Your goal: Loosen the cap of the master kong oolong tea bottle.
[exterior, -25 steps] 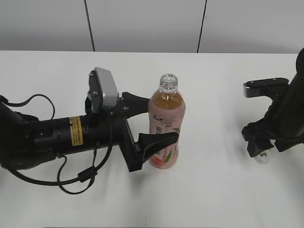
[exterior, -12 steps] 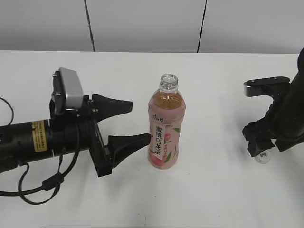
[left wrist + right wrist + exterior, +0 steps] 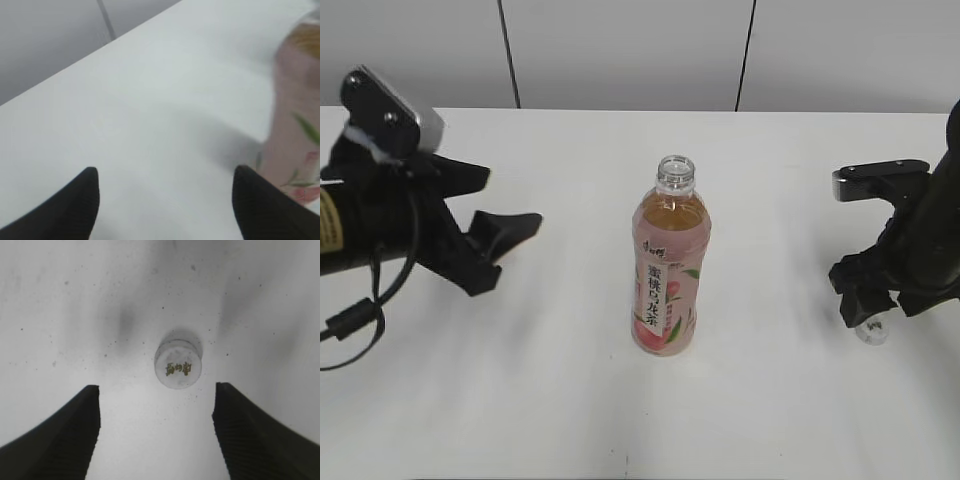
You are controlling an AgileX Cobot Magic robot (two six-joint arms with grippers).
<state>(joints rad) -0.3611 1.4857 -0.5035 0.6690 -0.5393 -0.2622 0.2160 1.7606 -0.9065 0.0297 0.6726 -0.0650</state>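
The master kong oolong tea bottle point(image 3: 667, 268) stands upright mid-table with its neck open and no cap on it; its blurred side shows at the right edge of the left wrist view point(image 3: 295, 115). The cap point(image 3: 178, 364) lies top-up on the table under my right gripper point(image 3: 156, 390), which is open and empty above it; in the exterior view the cap point(image 3: 872, 331) lies just below the right gripper point(image 3: 868, 300). My left gripper point(image 3: 505, 205) is open and empty, well to the left of the bottle; it also shows in its wrist view point(image 3: 165, 175).
The white table point(image 3: 570, 400) carries only the bottle and cap. A grey panelled wall point(image 3: 620, 50) runs behind its far edge.
My left gripper let go of the bottle and drew back to the far left, rising a little. The bottle stays upright. The right arm has barely moved.
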